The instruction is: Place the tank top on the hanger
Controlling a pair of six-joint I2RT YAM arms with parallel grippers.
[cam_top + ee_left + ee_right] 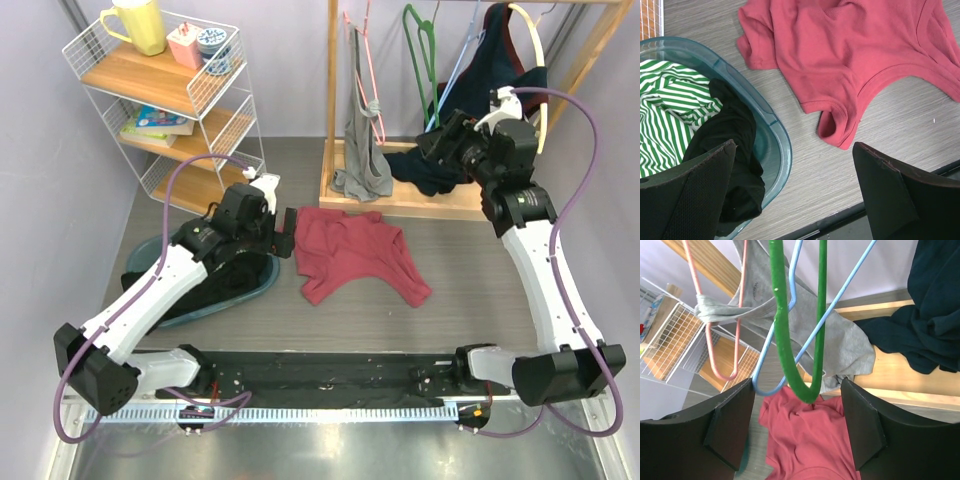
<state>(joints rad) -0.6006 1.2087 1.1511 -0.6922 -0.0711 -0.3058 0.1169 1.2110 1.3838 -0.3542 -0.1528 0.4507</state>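
The maroon tank top (355, 255) lies crumpled flat on the table in the middle. It also shows in the left wrist view (855, 50) and in the right wrist view (805, 440). The thin light-blue hanger (455, 72) hangs on the wooden rack; its lower loop (765, 391) sits just by my right gripper's left finger. My right gripper (797, 385) is raised at the rack (432, 140), open, with the hangers' lower ends between its fingers and nothing gripped. My left gripper (287, 235) hovers at the tank top's left edge, wide open and empty (794, 150).
A thick green hanger (793, 375) and a pink hanger (720, 375) hang beside the blue one. A grey garment (840, 340) and a navy garment (920, 325) drape on the rack's base (450, 205). A teal basin (780, 140) of clothes sits left; a wire shelf (170, 90) stands behind.
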